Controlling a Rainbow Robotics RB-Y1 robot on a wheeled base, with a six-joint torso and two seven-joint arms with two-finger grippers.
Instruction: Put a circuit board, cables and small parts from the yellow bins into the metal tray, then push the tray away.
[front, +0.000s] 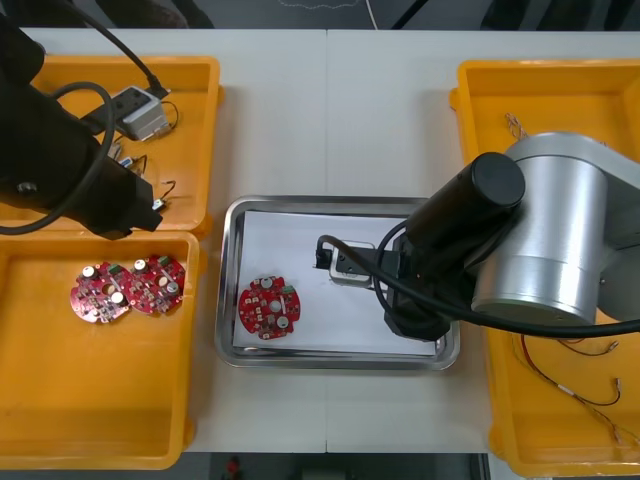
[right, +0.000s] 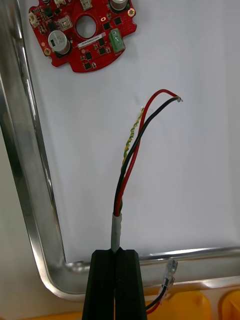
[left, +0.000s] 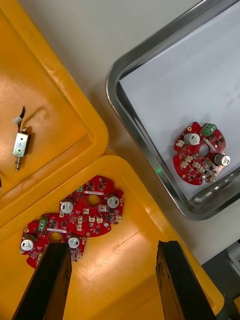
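Well, the tray (front: 228, 290) holds one board (front: 268, 307); the right gripper (right: 116, 252) clamps a cable (right: 131, 157) above it; the left gripper (left: 112, 244) gapes over a bin (left: 150, 260) holding two boards (left: 92, 207).

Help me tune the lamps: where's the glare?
Front view: sheen on the silver right arm. Right wrist view: glare on the metal tray rim by the right end effector gripping the cable. Left wrist view: sheen on the yellow bin under the left end effector.

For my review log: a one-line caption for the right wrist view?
Right gripper shut on a cable over the tray, its inside white, a board beyond.
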